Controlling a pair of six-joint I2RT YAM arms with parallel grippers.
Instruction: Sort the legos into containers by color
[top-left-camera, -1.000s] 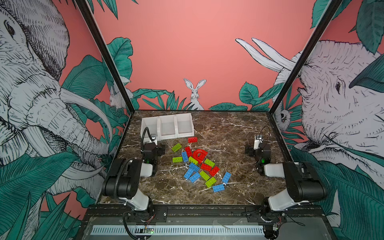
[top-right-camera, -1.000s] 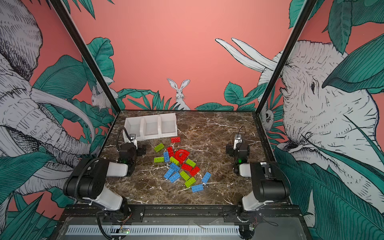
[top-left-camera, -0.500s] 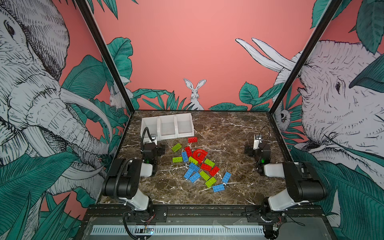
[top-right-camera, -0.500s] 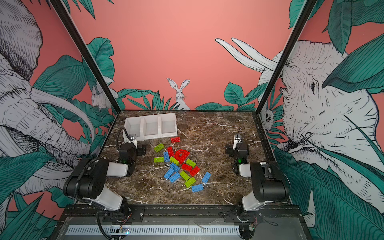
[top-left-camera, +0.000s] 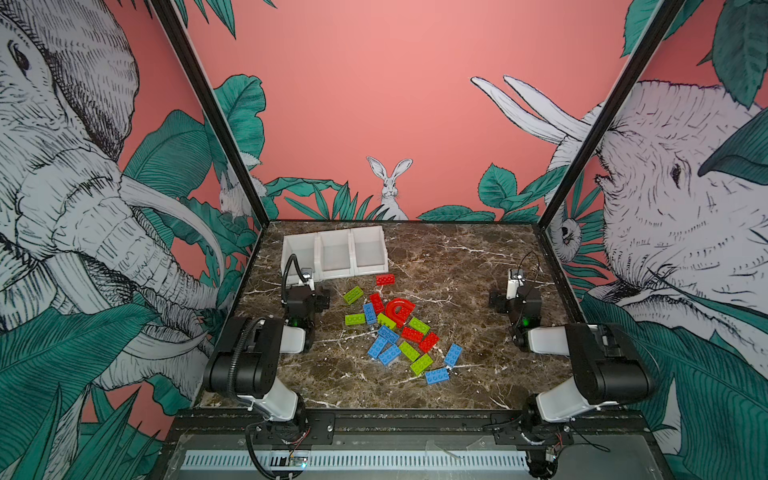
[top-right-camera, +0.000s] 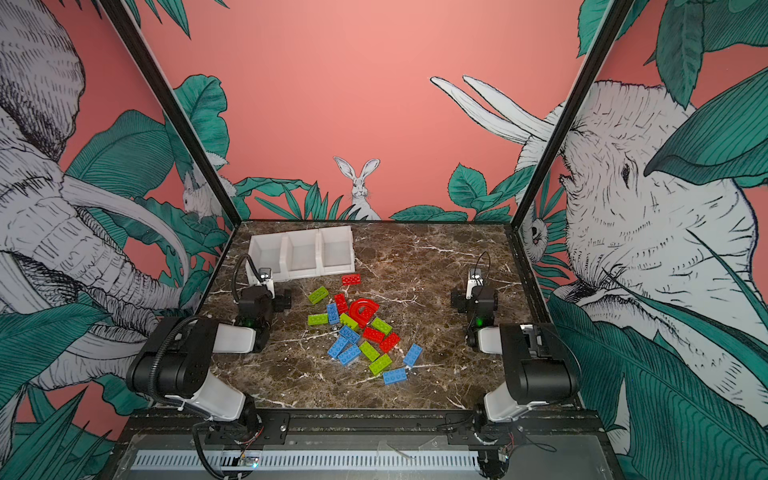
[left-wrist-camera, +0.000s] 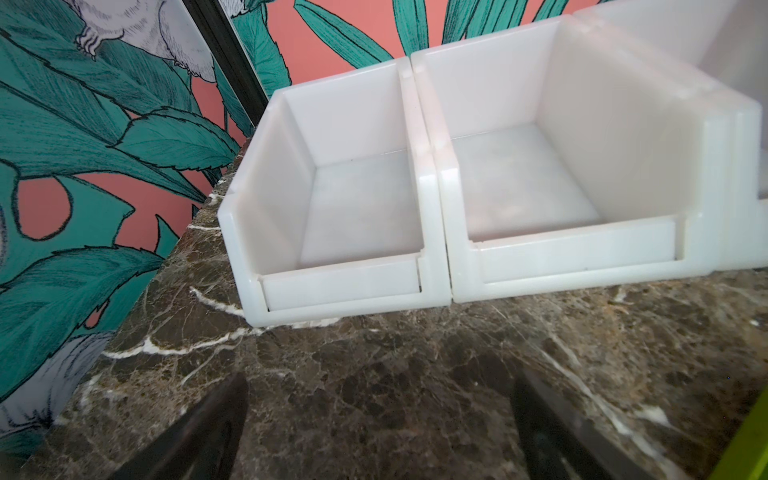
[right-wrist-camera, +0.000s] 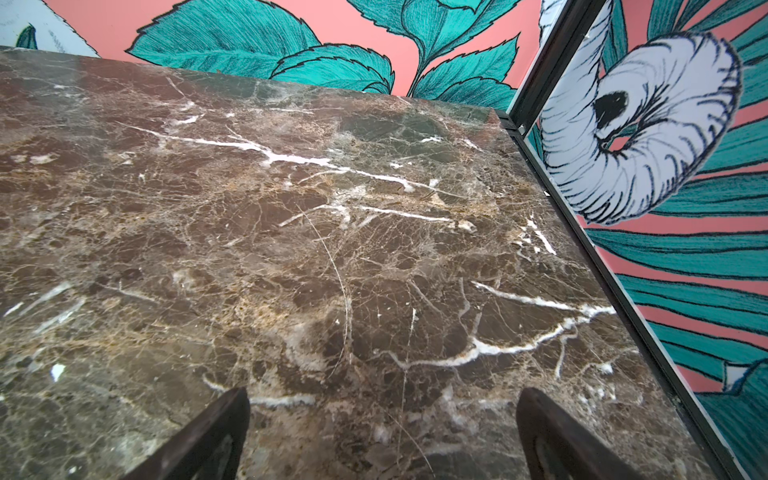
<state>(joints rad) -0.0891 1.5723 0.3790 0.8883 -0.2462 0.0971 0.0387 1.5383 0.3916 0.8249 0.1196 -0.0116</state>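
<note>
Centrally, studded plastic legos (top-left-camera: 388, 333) litter veined marble table (top-left-camera: 457, 257); boxy white containers (top-left-camera: 334, 272) behind; left hand (left-wrist-camera: 378, 386), right hand (right-wrist-camera: 380, 399) gaping, empty.

- The brown, white-veined marble table (top-left-camera: 457, 257) carries everything.
- The containers (top-left-camera: 337, 272), three joined white bins, stand at its far left.
- The legos (top-left-camera: 411, 333), red, blue and green, lie scattered mid-table, with a red arch piece (top-left-camera: 400, 309) among them.
- One red brick (top-left-camera: 385, 279) lies just before the bins.
</note>
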